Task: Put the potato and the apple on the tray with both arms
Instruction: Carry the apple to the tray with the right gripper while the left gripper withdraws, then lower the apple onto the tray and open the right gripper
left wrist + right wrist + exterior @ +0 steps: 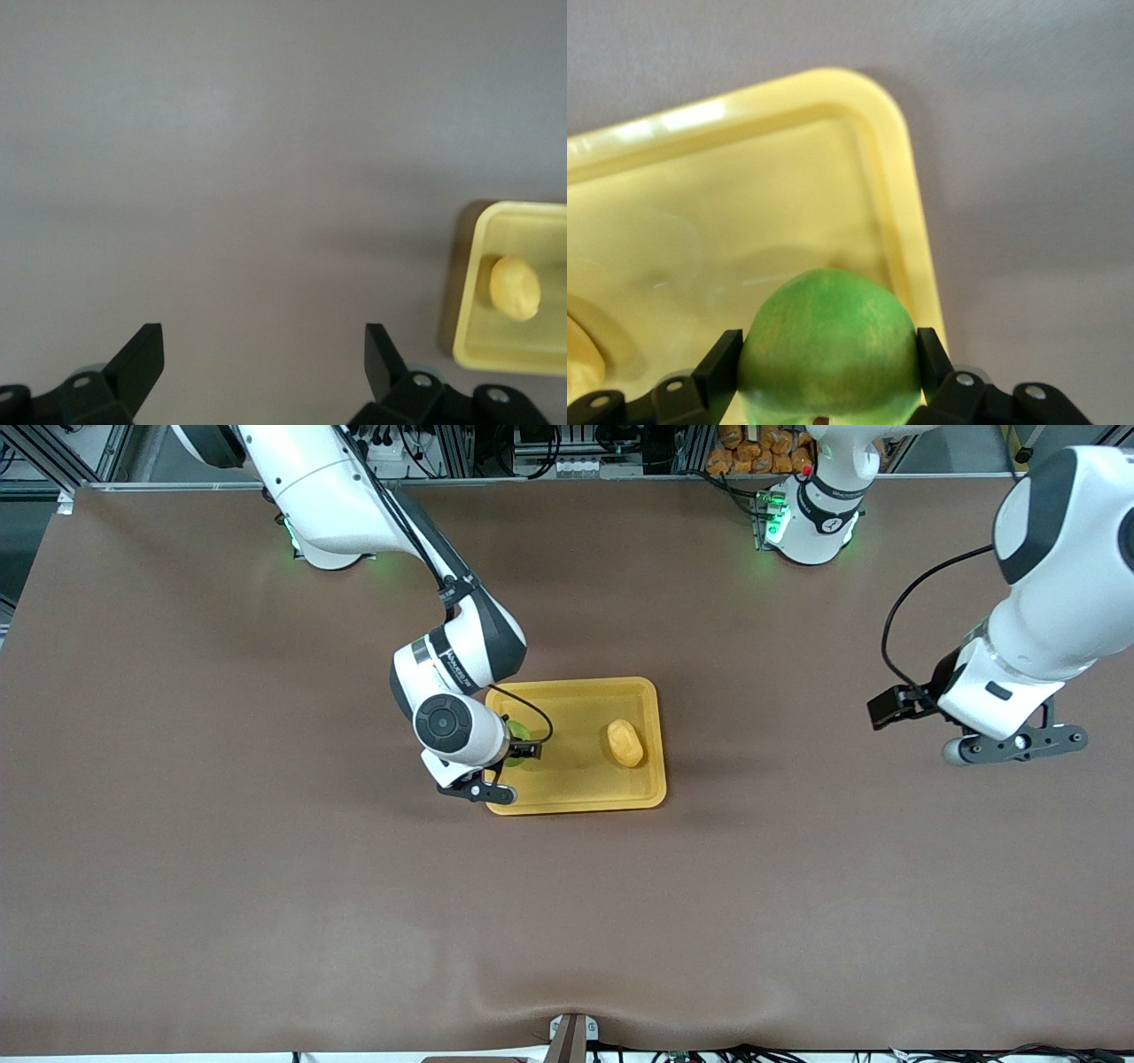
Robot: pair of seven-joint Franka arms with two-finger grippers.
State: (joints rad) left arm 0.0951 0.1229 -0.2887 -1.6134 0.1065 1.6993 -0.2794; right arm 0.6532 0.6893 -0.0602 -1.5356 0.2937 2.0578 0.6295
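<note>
Nearest the front camera lies the yellow tray [576, 797], a shallow plastic rectangle with rounded corners and a raised rim, sitting on the brown table [266, 912] under the right gripper.

On the tray, toward the left arm's end, rests the potato [625, 743], a small lumpy oval, matte yellow-orange and a shade darker than the tray. It touches nothing but the tray floor.

At the tray's end toward the right arm is the apple [829, 350], round and green with yellowish streaks. Most of it is hidden under the wrist in the front view. The right gripper [511, 748] pinches it between its black fingers [719, 367], one pressed to each side, just inside the tray's rim. I cannot tell whether the apple touches the tray floor.

The left gripper [264, 354] hangs over bare table toward the left arm's end, well apart from the tray, its fingers spread wide around nothing; that arm is moving.

Small grey lettering runs round the right arm's wrist band, too small to read.
</note>
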